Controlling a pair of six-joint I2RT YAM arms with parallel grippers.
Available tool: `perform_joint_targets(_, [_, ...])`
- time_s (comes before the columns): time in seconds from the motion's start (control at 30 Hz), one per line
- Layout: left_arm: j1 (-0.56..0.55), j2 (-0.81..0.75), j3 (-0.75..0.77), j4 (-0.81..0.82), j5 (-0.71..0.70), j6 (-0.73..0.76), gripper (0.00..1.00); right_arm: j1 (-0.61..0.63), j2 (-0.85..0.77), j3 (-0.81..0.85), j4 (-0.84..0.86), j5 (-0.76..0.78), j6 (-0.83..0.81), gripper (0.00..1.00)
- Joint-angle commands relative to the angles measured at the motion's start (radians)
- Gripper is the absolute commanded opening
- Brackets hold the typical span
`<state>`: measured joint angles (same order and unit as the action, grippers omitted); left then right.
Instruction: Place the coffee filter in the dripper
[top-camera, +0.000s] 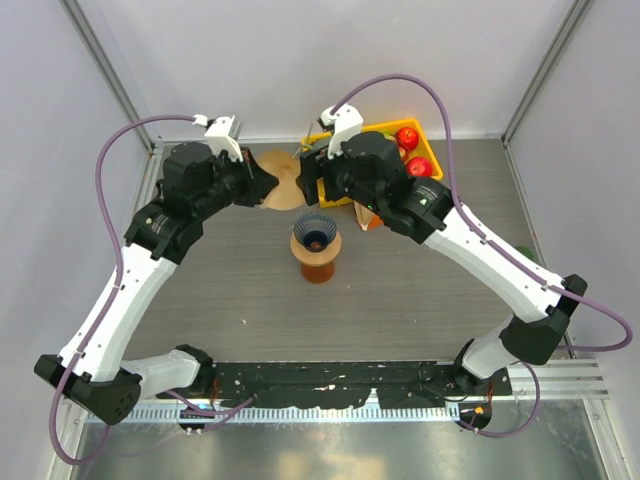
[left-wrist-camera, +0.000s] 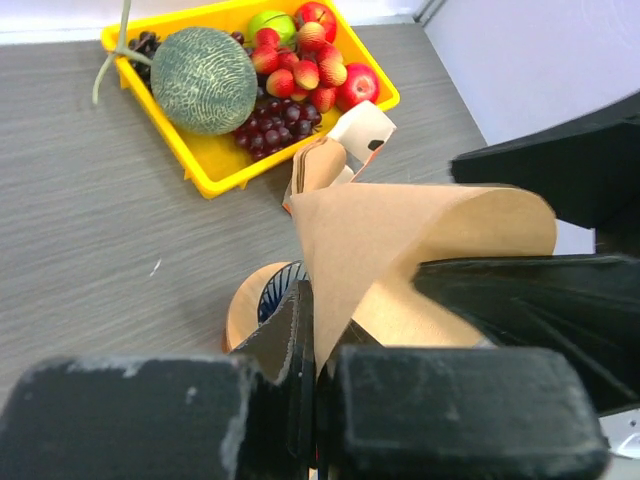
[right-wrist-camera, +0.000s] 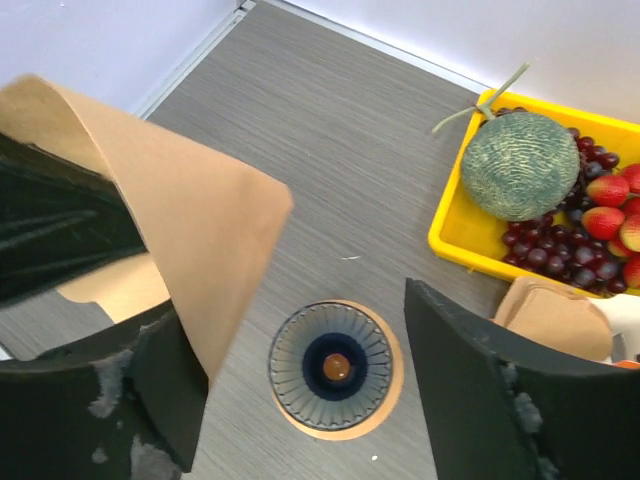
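Note:
The tan paper coffee filter (top-camera: 284, 190) is held in the air behind the dripper. My left gripper (left-wrist-camera: 318, 320) is shut on its edge, and the filter (left-wrist-camera: 400, 230) bulges open past the jaws. My right gripper (right-wrist-camera: 300, 310) is wide open, and the filter (right-wrist-camera: 170, 200) drapes over its left finger (right-wrist-camera: 160, 385). In the top view my left gripper (top-camera: 268, 185) and right gripper (top-camera: 312, 178) meet at the filter. The dark blue ribbed dripper (top-camera: 316, 236) sits upright in the orange-brown stand (top-camera: 318, 268), empty; it shows below the right jaws (right-wrist-camera: 333, 365) and partly in the left wrist view (left-wrist-camera: 275, 295).
A yellow tray (left-wrist-camera: 230, 180) with a melon, grapes, strawberries and apples stands at the back right (top-camera: 385, 127), also seen in the right wrist view (right-wrist-camera: 450, 245). An orange-and-white carton (left-wrist-camera: 362, 130) holding more filters (right-wrist-camera: 555, 315) lies between the tray and the dripper. White walls enclose the table.

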<state>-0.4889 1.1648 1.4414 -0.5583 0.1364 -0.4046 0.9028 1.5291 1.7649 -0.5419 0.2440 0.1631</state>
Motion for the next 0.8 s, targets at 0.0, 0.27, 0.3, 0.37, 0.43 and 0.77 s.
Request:
perform_joint_targets(0.0, [0.029, -0.01, -0.022, 0.046, 0.037, -0.111, 0.0, -0.03, -0.084, -0.034, 0.089, -0.055, 0.006, 0.8])
perform_joint_targets(0.27, [0.029, 0.009, -0.019, 0.072, 0.051, -0.166, 0.0, -0.028, -0.027, 0.044, 0.092, -0.123, 0.0, 0.74])
perform_joint_targets(0.3, [0.029, 0.009, -0.015, 0.074, 0.052, -0.168, 0.0, -0.028, -0.021, 0.047, 0.085, -0.111, 0.0, 0.7])
perform_joint_targets(0.37, [0.029, 0.009, -0.009, 0.075, 0.051, -0.172, 0.0, -0.027, -0.012, 0.05, 0.077, -0.098, -0.002, 0.62])
perform_joint_targets(0.43, [0.027, 0.009, -0.006, 0.078, 0.057, -0.171, 0.0, -0.019, -0.003, 0.054, 0.073, -0.065, -0.002, 0.56])
perform_joint_targets(0.77, [0.019, 0.015, -0.003, 0.078, 0.026, -0.192, 0.0, 0.001, 0.049, 0.105, 0.04, 0.023, -0.007, 0.3])
